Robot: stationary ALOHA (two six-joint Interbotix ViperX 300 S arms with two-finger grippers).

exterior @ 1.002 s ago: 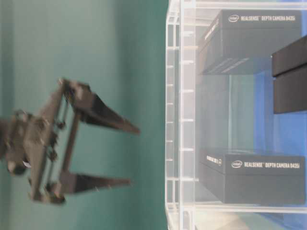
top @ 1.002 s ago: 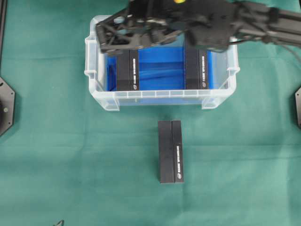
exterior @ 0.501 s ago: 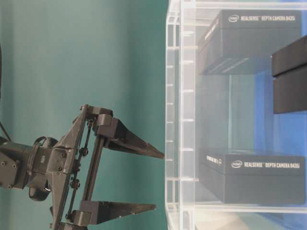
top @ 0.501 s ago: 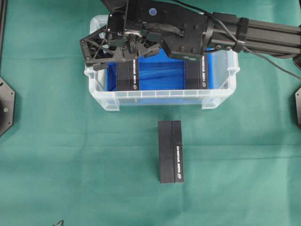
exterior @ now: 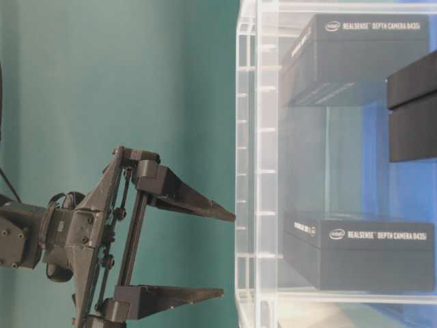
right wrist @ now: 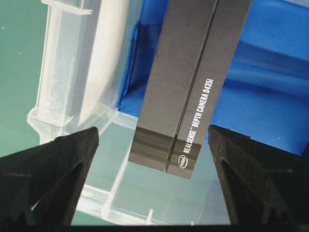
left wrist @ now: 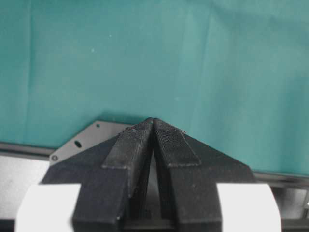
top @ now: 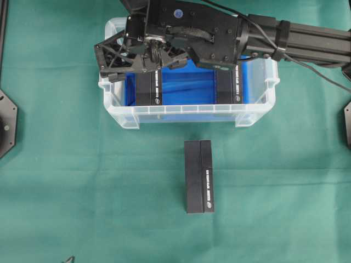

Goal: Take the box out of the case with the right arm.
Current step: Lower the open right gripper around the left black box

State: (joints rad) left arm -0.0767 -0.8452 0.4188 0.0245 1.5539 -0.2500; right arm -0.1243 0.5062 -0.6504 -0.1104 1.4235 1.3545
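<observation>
Right pincer [right wrist: 152,145] spread wide above left box [right wrist: 193,82] in case [top: 186,114]; left pincer [left wrist: 153,126] closed, empty

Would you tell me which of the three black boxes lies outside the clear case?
The box lying alone on the green cloth in front of the case; the other two stand inside on its blue lining.

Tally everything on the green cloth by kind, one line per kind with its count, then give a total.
Black boxes inside the case: 2, left box and right box
Black boxes lying on the cloth outside the case: 1, loose box
Clear plastic cases: 1, case
Total: 4
</observation>
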